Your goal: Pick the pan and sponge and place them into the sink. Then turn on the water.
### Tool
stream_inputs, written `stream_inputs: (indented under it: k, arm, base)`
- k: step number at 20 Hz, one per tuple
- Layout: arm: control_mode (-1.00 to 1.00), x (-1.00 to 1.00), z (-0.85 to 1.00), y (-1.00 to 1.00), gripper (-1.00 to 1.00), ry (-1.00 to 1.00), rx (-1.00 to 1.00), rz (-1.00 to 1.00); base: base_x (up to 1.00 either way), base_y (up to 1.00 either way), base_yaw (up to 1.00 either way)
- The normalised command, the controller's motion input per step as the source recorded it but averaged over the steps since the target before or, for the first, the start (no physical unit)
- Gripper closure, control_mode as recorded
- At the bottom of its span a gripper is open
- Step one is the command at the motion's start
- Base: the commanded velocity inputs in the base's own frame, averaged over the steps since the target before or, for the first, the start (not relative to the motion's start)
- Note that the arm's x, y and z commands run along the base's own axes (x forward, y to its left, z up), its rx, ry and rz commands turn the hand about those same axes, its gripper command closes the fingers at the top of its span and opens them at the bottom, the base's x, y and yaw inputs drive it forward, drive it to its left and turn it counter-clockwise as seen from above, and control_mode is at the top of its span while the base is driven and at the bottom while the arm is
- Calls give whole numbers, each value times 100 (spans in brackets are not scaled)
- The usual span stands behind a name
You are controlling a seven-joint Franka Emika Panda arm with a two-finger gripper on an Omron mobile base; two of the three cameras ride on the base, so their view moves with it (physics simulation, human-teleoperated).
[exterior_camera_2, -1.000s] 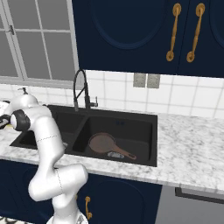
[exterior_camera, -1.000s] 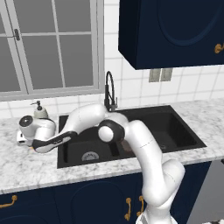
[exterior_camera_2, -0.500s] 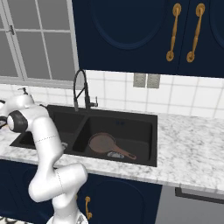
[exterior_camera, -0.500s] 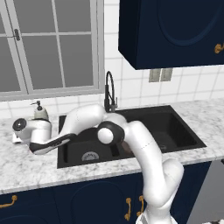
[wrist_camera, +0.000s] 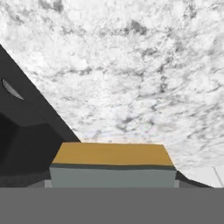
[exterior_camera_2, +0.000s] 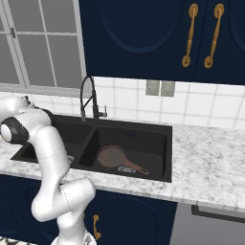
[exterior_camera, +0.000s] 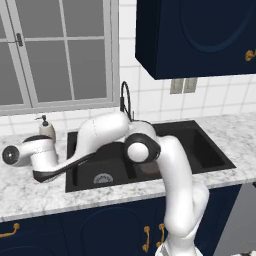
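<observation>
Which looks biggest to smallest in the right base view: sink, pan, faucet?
1. sink, largest by far, spanning both basins.
2. faucet, tall but thin.
3. pan, lying in the right basin.
Faucet versus pan is unsure: the faucet looks longer, but the pan covers a similar or larger area.

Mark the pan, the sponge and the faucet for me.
pan [exterior_camera_2: 110, 156], right base view, on its round brown bowl.
sponge [wrist_camera: 113, 154], hand view, on its yellow face.
faucet [exterior_camera_2: 86, 88], right base view, on its arched black neck.
</observation>
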Motion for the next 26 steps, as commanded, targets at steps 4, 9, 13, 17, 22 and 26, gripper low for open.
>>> stream_inputs:
  k: [4,9,13,17,22,26]
  arm:
    - [-100,-62,87,-62,100,-10,8,-30]
    - [-100,-77,62,-77,100,-33,9,-25]
    - [-100,-95,46,-87,100,-23,15,-22]
    - [-100,-86,60,-89,100,-12,26,-26]
    - [-100,-50,59,-100,100,-2,31,-28]
    - [-100,-36,42,-100,100,-12,26,-21]
  base:
    - [0,0,0]
    - [0,0,0]
    - [0,0,0]
    - [0,0,0]
    - [0,0,0]
    - [0,0,0]
